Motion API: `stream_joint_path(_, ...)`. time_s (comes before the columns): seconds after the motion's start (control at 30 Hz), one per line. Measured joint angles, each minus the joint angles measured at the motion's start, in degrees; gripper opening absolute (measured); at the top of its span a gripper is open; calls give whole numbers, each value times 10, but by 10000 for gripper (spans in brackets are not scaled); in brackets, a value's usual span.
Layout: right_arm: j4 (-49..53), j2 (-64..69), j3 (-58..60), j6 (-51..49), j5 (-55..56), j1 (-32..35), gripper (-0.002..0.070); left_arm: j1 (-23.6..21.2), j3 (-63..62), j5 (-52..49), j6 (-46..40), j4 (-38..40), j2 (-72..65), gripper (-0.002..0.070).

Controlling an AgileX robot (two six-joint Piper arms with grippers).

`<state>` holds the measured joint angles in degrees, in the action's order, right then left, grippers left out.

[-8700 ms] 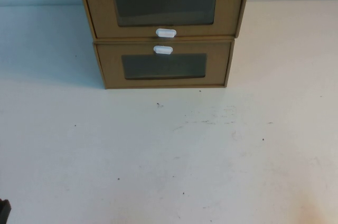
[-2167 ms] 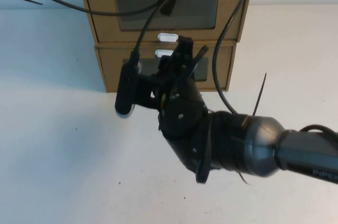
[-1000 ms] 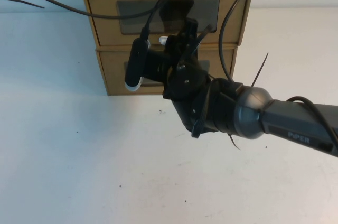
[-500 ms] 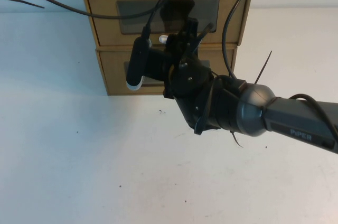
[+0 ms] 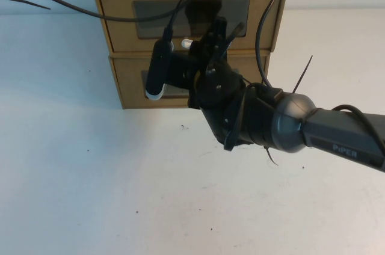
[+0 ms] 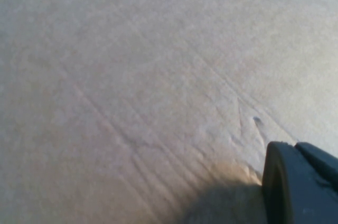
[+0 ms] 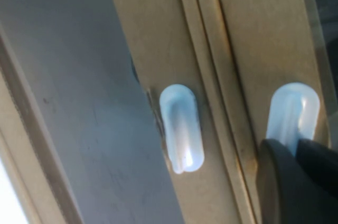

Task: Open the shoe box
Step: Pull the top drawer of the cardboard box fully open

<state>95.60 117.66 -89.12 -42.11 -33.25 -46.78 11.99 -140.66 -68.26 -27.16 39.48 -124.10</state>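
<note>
Two brown cardboard shoe boxes stand stacked at the table's back, the upper box (image 5: 120,20) on the lower box (image 5: 129,83). Each has a dark window and a white handle on its front. My right gripper (image 5: 221,33) reaches in from the right and is at the upper box's handle (image 5: 186,43). In the right wrist view its dark fingers (image 7: 288,187) cover one end of that handle (image 7: 293,109) and pinch it. The lower box's handle (image 7: 181,128) lies free beside it. My left gripper (image 6: 303,187) sits close against plain cardboard (image 6: 132,76).
The right arm (image 5: 289,125) and its cables (image 5: 264,20) cross in front of both boxes and hide most of the lower front. White tabletop (image 5: 90,189) spreads in front of the boxes, with small dark specks on it.
The right gripper's jaws have come together on the upper handle. The arm has shifted only slightly. The boxes have not moved.
</note>
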Motion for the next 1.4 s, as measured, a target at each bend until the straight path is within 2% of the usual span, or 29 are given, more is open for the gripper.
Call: stream_joint_path(1.4,-6,-2,5,0,4,-2,12,0,0,0,53,-1,0,-4)
